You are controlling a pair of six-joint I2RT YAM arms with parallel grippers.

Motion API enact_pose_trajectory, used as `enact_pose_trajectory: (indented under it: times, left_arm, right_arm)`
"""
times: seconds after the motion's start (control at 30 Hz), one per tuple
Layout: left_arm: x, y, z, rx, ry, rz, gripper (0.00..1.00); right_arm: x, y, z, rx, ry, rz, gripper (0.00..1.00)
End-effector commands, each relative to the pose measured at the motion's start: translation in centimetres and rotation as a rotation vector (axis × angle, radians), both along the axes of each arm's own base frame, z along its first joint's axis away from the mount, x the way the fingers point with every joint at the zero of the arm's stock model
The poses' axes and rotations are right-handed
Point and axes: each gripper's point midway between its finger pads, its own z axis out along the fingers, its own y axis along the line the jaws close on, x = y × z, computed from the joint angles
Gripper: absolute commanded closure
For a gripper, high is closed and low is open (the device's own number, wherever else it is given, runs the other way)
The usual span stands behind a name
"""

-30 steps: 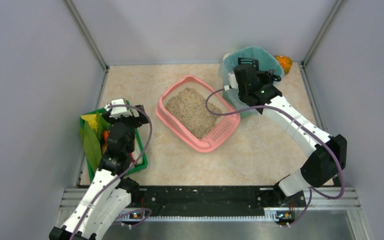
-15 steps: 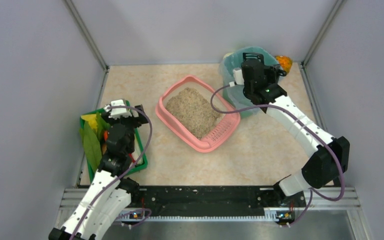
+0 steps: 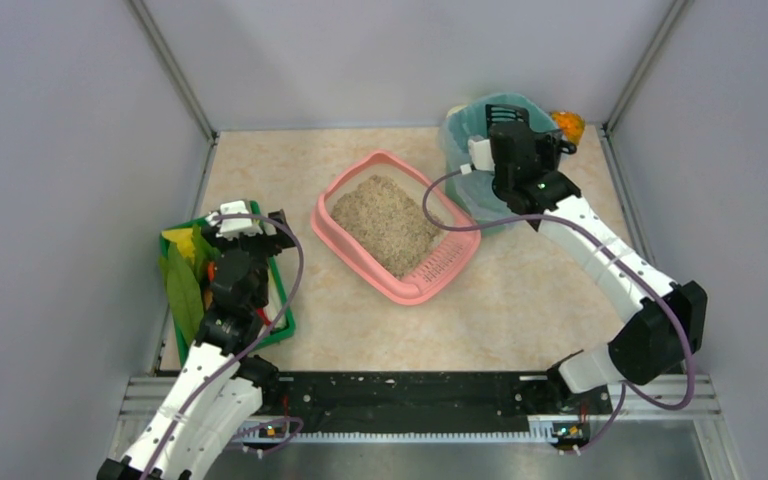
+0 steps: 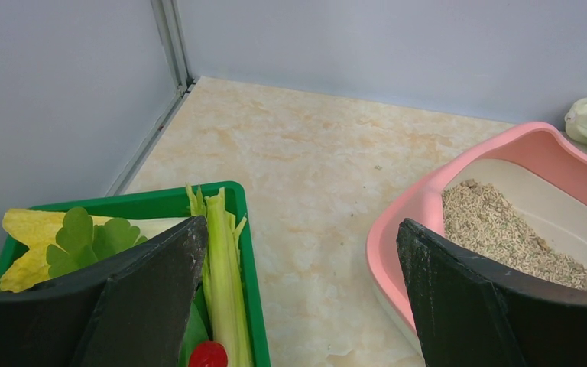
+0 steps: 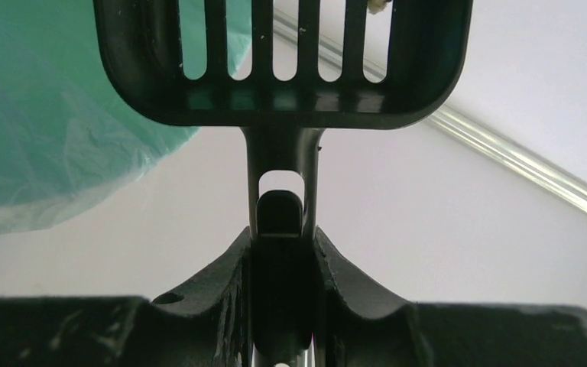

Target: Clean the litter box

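**Scoop clamped at the bin, litter box between my two pincers**

My right pincer (image 5: 281, 252) is closed narrow on the handle of a black slotted scoop (image 5: 283, 92); the handle sits squeezed between both fingers. In the view from above, this pincer hangs over the teal-lined bin (image 3: 475, 118), which stands just past the far right corner of the litter box (image 3: 395, 228). The box lies apart from the pincer, to its left and nearer my bases.

The pink box sits at an angle on the table (image 3: 520, 300), with beige litter (image 3: 385, 218) heaped inside. Its slotted ledge (image 3: 440, 262) is the end pointing toward my right base.

My left pincer (image 4: 299, 229) stands wide, with nothing between its fingers. It hovers left of the litter box, over the green tray (image 4: 241, 229) of leaves and stalks. From that wrist, the box's pink rim shows just inside my right-hand finger, apart from the tray.
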Motion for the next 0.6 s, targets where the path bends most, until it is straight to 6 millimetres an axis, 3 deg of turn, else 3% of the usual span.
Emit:
enact_pose_trajectory:
  times: [0.0,0.03,0.1,0.13,0.2,0.3,0.4,0.57]
  left_arm:
    - [0.0,0.0,1.4,-0.010,-0.058,0.005,0.01]
    - [0.0,0.0,1.4,-0.008,-0.058,0.005,0.01]
    - [0.0,0.0,1.4,-0.006,-0.058,0.007,0.01]
    - [0.0,0.1,1.3,-0.005,-0.054,0.011,0.01]
    - [0.0,0.2,1.4,-0.003,-0.056,0.016,0.01]
    - [0.0,0.0,1.4,-0.005,-0.056,0.006,0.01]
    - [0.0,0.2,1.4,-0.005,-0.056,0.016,0.01]
    - [0.0,0.1,1.3,-0.010,-0.050,0.011,0.01]
  right_arm:
    - [-1.0,0.2,2.0,0.108,-0.044,0.035,1.00]
    - [-1.3,0.4,1.7,0.105,-0.027,0.046,1.00]
    - [-1.4,-1.4,4.3,0.062,-0.181,-0.019,1.00]
    - [-1.4,-1.5,4.7,0.074,-0.192,-0.011,1.00]
    - [-1.5,-0.4,2.2,0.114,-0.057,0.033,1.00]
    - [-1.6,-2.6,4.8,0.104,-0.238,-0.075,1.00]
    - [-1.6,-1.5,2.8,0.240,-0.134,-0.027,1.00]
    - [-2.3,-2.1,3.3,0.370,-0.218,-0.091,1.00]
